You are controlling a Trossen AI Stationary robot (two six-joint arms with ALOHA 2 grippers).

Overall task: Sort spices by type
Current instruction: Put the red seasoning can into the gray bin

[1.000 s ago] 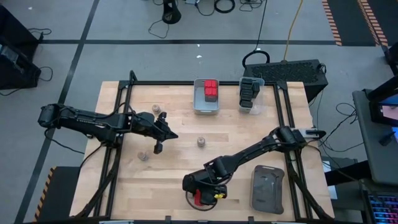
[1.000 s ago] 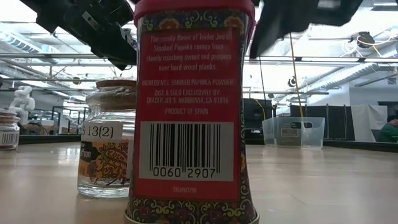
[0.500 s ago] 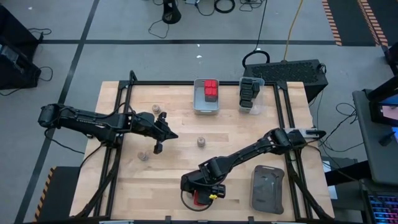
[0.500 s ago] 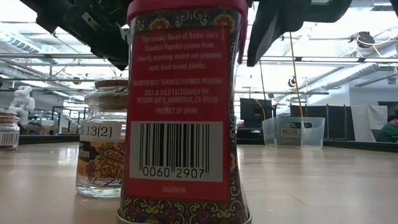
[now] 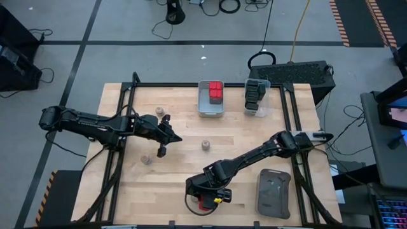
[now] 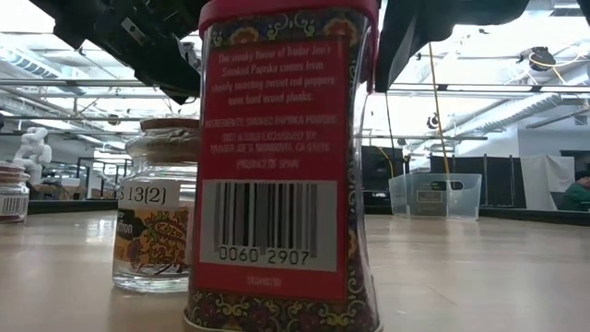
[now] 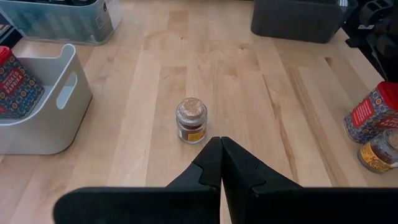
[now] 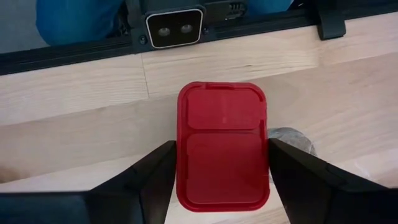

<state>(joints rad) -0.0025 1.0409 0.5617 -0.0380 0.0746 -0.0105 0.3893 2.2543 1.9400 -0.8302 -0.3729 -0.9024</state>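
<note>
A red-capped spice [image 8: 222, 146] stands at the counter's near edge between the right gripper's [image 5: 205, 201] wide fingers, not yet gripped; reds fill the grey bin [image 5: 210, 97], blacks the clear bin [image 5: 256, 97]; tan-topped jars [image 5: 205, 145] seem unsorted; the left gripper [image 7: 221, 167] hovers shut, empty.

Blocky spice [image 5: 203, 203] at the table's [image 5: 178, 184] near edge, between the right claw's [image 5: 205, 202] fingers.
</note>
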